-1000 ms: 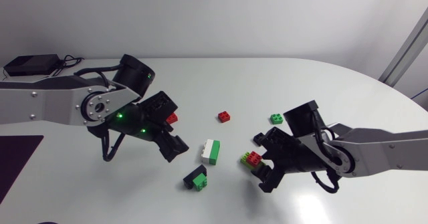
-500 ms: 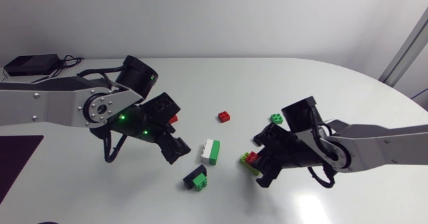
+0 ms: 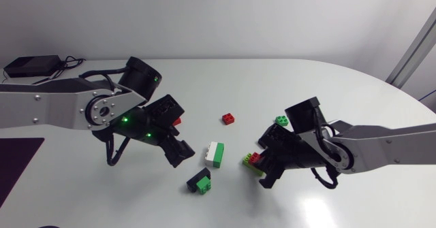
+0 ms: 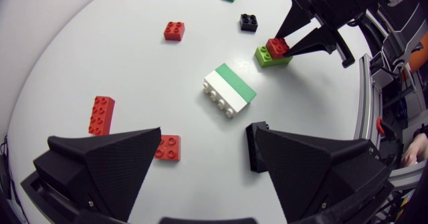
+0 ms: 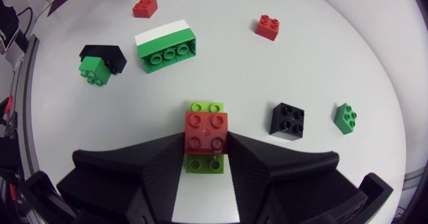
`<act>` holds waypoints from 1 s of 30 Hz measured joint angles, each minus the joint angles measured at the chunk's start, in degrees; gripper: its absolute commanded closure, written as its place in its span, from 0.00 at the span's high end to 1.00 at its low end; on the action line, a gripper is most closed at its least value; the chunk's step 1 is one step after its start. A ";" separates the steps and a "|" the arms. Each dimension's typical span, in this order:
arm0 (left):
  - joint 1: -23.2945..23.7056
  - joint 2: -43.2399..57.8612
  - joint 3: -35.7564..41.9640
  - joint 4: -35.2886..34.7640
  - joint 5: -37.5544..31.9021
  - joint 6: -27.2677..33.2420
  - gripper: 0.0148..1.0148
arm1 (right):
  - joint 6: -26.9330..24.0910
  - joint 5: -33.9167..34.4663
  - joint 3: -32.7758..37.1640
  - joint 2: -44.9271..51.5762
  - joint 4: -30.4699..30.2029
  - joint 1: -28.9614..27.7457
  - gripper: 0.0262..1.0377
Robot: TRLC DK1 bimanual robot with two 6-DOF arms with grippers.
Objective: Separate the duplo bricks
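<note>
Above the table, head view: left gripper [image 3: 174, 133], fingers spread wide, hangs beside the long white-on-green plastic duplo block [image 3: 215, 154], probably lined up to take it next. The right gripper [image 3: 263, 165] flanks the small square red plastic brick [image 3: 256, 158] stacked on a lime-green plastic brick [image 3: 248, 163].

Left wrist view: the white-on-green block lies ahead of the open fingers, untouched.

Right wrist view: both fingers appear to press the red brick's sides with the lime brick free beneath, a grip suited to pulling the pair apart. A green-on-black plastic stack [image 3: 199, 182] waits nearby.

White table [image 3: 225, 85], black box [image 3: 30, 66] with cables
</note>
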 measured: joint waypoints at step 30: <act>3.63 6.99 11.37 -18.29 48.24 19.52 0.97 | 2.36 -47.36 11.56 -12.57 -28.50 -17.68 0.35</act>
